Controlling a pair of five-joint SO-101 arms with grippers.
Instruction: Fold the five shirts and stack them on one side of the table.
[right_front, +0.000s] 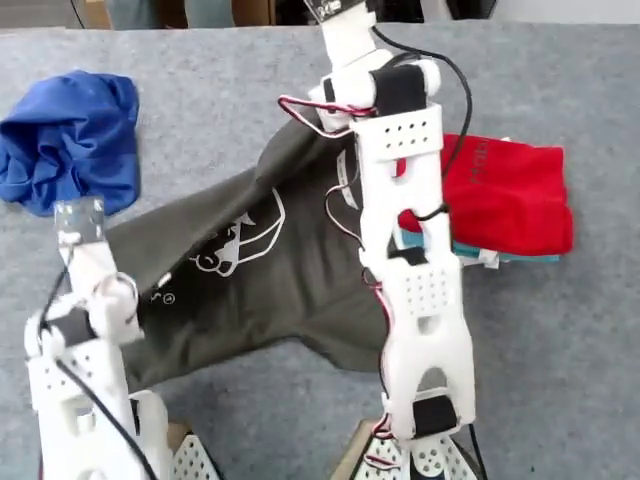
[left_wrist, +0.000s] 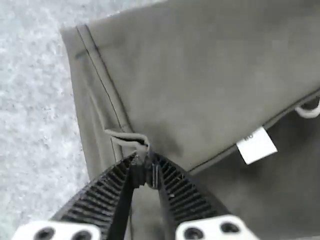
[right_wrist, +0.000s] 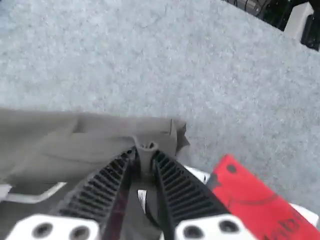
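Observation:
An olive shirt (right_front: 250, 290) with a white print lies spread across the middle of the grey table. In the left wrist view my left gripper (left_wrist: 145, 170) is shut on a fold of the olive shirt (left_wrist: 200, 75) at its stitched hem, near a white label (left_wrist: 256, 146). From above, that left gripper (right_front: 82, 225) sits at the shirt's near-left end. My right gripper (right_wrist: 146, 152) is shut on a bunched edge of the olive shirt (right_wrist: 60, 140). In the high view the right gripper (right_front: 318, 112) is at the shirt's far end, mostly hidden under the arm.
A crumpled blue shirt (right_front: 70, 140) lies at the far left. A folded red shirt (right_front: 510, 195) rests on a teal one (right_front: 480, 250) at the right, and the red shirt (right_wrist: 250, 200) is close beside my right gripper. Bare grey table (right_front: 560, 380) lies near right.

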